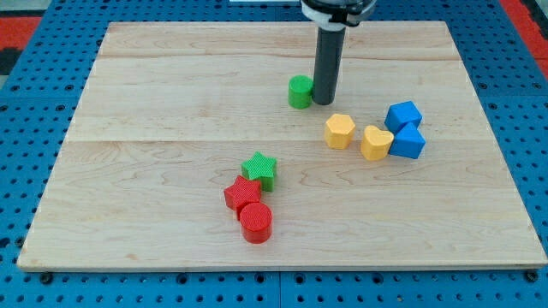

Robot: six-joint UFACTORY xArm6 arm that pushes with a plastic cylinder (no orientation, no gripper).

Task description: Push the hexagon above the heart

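The yellow hexagon (339,131) lies right of the board's middle. The yellow heart (376,142) lies just to its right and slightly lower, almost touching it. My tip (323,102) stands above and a little left of the hexagon, apart from it. The tip touches the right side of a green round block (300,91).
Two blue blocks (402,115) (408,141) sit against the heart's right side. A green star (259,169), a red star-like block (241,194) and a red cylinder (255,222) cluster at the lower middle of the wooden board (137,154).
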